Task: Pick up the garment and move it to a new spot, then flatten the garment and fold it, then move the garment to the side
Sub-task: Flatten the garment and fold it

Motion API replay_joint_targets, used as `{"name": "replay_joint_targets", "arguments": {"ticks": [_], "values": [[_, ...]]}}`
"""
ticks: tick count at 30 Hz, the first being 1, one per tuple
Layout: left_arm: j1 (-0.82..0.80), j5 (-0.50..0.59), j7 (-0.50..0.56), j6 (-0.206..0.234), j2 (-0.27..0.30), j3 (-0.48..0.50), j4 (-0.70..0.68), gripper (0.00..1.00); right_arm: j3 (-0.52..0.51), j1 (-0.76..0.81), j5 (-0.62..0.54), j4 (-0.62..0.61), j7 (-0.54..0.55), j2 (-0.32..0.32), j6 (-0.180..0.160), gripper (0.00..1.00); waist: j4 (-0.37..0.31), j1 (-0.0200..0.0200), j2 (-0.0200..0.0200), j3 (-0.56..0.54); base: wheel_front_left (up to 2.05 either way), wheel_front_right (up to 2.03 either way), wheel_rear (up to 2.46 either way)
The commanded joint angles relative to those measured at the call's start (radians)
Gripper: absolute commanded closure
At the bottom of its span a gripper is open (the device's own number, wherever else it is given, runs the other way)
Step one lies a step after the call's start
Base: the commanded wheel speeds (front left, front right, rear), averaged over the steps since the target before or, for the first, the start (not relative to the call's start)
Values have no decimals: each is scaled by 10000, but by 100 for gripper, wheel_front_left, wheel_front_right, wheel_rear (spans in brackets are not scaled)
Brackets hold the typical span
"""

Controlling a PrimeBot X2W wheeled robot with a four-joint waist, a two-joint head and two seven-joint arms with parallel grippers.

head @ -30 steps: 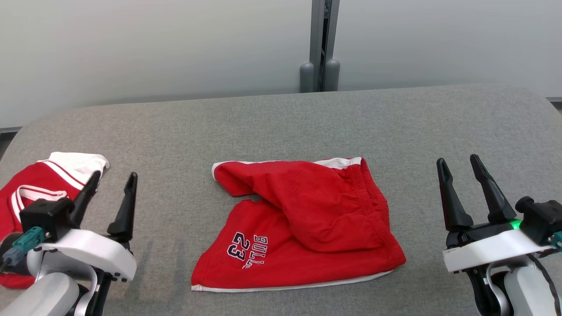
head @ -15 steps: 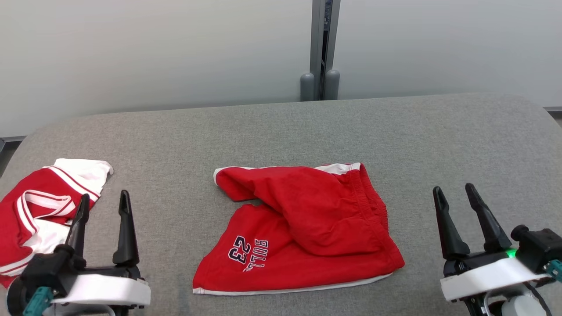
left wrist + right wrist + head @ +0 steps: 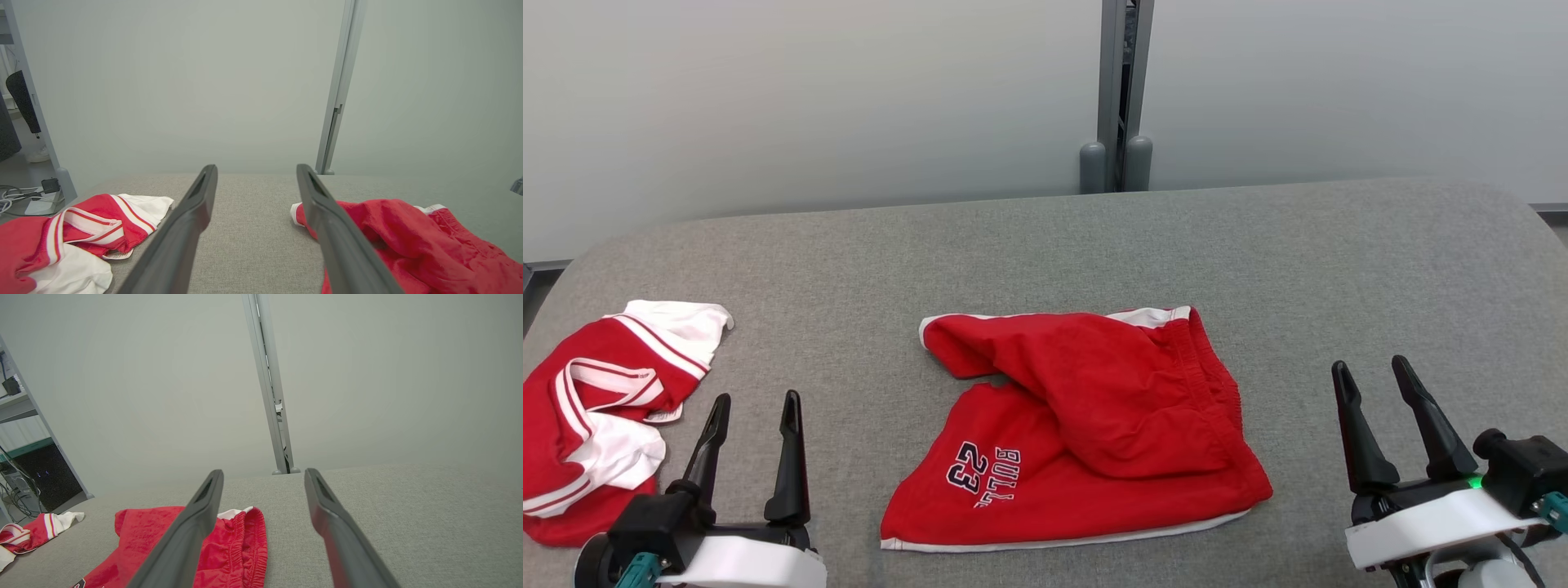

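The left gripper (image 3: 755, 400) has its jaws spread wide with nothing between them; its wrist view shows bare bench (image 3: 1258, 245) in the gap. The right gripper (image 3: 1372, 366) is the same, jaws wide and empty over bare cloth at the right. Both hang near the robot's edge of the bench, fingers pointing away from it. A second ago the left jaws leaned over the white sleeve of the jersey (image 3: 596, 408). Now they stand upright just right of it, clear of the fabric and drawn back toward the robot. The right jaws have pulled back a little too. Part of the downward slide in the head view is the camera tipping, since the bench's far edge has dropped in the picture as well. The shorts (image 3: 1086, 425) have not stirred: they lie mid-bench, well apart from both grippers, between them. They are rumpled, one leg flopped over the other, the waistband to the right and the number print toward the near left corner. The jersey sits bunched at the far left edge. My reading is that the left arm is done with the jersey, which seems set aside, and both arms are back at rest. The shorts look like the next garment, and they are not yet picked up, flattened or folded.
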Motion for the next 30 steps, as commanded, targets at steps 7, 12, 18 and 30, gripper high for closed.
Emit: {"name": "replay_joint_targets", "arguments": {"ticks": [7, 12, 18, 30], "values": [[-223, 367, -14, -477, -244, 373, 336, 0, 91, -132, -52, 88, 0, -136, 2, 0, -16, 0, 0, -92, 0, 0, 0], [-255, 527, -15, -698, -385, 542, 454, 0, 139, -157, -39, 111, 0, -146, 2, 0, -27, 0, 0, -120, 0, 0, 0], [-222, 577, -12, -907, -480, 637, 693, 0, 407, -111, 62, 261, 0, -269, 2, 0, -40, 0, 0, -157, 0, 0, 0], [-1, -112, 2253, -1380, -254, 111, 1768, 0, 1856, 535, 1386, 1276, 1268, -1500, 2, 0, 133, 0, 0, -90, 0, 0, 0]]}}
